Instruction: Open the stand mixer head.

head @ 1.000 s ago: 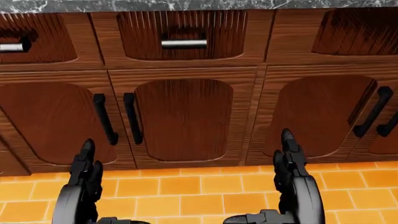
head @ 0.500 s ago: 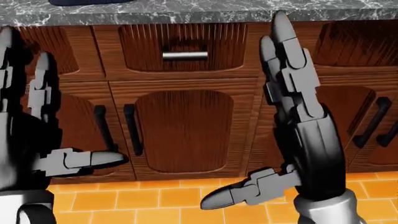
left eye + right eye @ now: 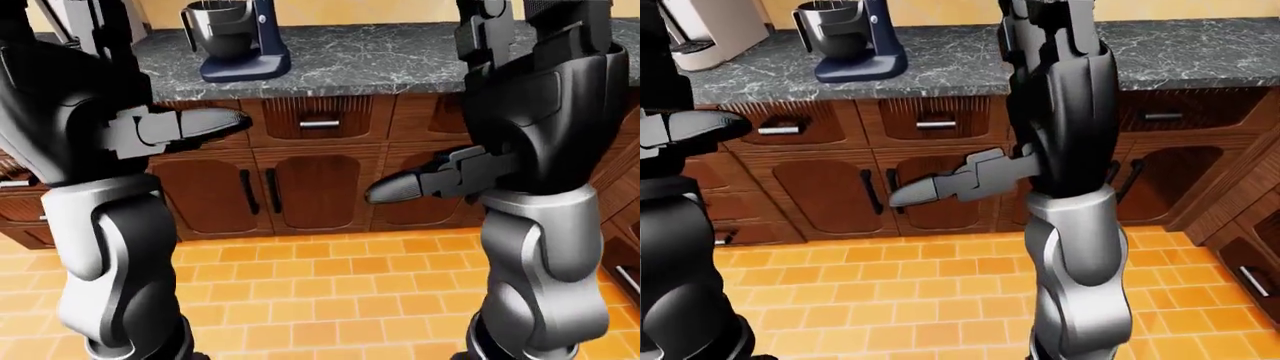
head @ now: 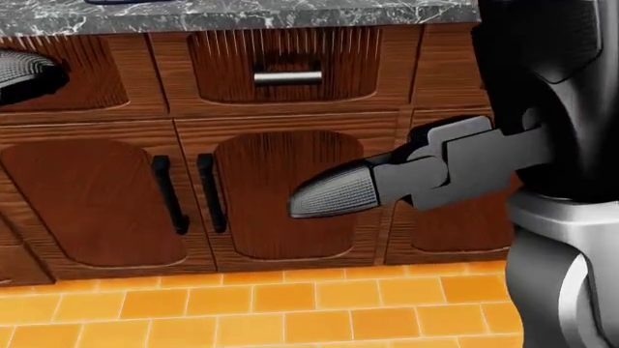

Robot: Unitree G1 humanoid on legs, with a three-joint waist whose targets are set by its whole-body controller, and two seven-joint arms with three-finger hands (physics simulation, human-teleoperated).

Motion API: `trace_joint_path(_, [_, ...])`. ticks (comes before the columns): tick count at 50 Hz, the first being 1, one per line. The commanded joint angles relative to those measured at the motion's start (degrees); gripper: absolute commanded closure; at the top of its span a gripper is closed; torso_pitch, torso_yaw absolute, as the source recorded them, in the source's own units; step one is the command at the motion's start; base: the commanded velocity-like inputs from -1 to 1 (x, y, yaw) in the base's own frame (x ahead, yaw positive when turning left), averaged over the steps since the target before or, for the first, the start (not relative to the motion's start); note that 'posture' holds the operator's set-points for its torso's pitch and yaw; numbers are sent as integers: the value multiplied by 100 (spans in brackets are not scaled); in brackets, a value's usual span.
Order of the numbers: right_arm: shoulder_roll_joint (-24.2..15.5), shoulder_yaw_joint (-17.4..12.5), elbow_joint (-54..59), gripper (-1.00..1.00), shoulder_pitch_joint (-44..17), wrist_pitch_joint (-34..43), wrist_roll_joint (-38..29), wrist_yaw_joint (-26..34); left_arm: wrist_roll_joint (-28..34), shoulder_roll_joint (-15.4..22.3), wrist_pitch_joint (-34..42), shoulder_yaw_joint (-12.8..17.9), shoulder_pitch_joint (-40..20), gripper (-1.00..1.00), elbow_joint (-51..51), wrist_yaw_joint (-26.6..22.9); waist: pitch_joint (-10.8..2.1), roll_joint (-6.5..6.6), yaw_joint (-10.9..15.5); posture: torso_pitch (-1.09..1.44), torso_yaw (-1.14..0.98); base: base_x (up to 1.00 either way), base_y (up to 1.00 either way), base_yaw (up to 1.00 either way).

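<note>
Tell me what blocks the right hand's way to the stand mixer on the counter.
Nothing visible does. The stand mixer stands on the counter, and the raised right hand has only bare countertop between them.

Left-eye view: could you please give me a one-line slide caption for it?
Both hands, left and right, raised and empty; blue mixer untouched on the counter.
</note>
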Motion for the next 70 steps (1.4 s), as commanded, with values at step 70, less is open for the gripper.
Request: trace_joint_path(70, [78, 60, -66, -100, 5, -147, -266, 156, 57, 46, -266, 49, 131, -100, -30, -110, -58, 239, -3, 0, 0, 0, 30, 0])
